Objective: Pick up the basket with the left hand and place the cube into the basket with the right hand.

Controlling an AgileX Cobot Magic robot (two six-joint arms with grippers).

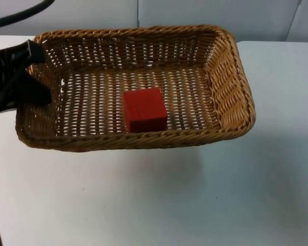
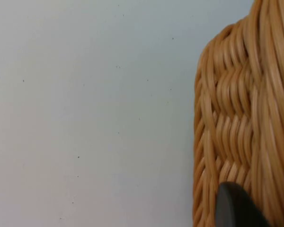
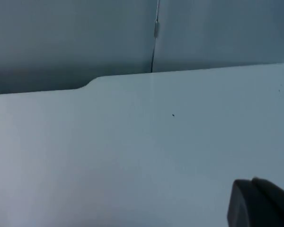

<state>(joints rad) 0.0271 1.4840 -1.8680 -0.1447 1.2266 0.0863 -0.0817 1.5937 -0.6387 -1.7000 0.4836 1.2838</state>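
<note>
Already I had the left claw point(image 1: 35, 60) clamped on the basket point(image 1: 231, 82) rim, raised off the counter point(image 1: 195, 205), cube point(image 1: 145, 109) inside; right claw point(image 3: 260, 203) waited, state unclear.

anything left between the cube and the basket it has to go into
Nothing visible does: the red cube already lies on the floor of the wicker basket, near its front wall. The left gripper is at the basket's left rim, and the basket's shadow on the table suggests it is lifted.
</note>
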